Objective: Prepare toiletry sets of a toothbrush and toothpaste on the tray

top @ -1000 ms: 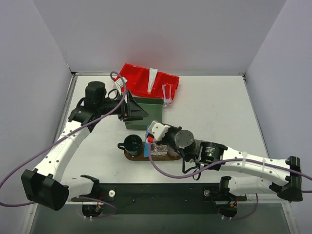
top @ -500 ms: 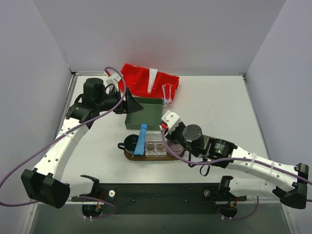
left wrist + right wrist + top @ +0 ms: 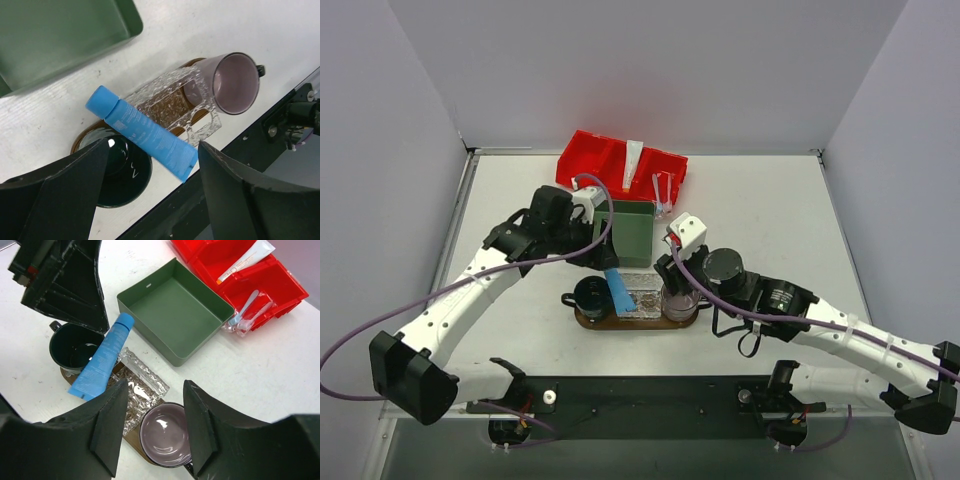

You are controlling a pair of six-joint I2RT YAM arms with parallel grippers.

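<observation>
A: Where's blue tube [image 3: 142, 134]?
B: Just under left tool [image 3: 153, 149], lying across dark mug [image 3: 120, 177] + clear holder [image 3: 175, 100] on tray [image 3: 630, 323]. Left & right tool [image 3: 155, 390] both apart, empty.
A: Grip?
B: Prob soft, light, slick; pinch mid-body.

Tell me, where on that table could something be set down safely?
The widest bare stretch of table lies right of the red bin and green box, out to the right edge. The green box is empty inside. The tray is crowded: dark mug, purple mug, blue tube and crinkly wrapper, with the left gripper and right gripper close above.
</observation>
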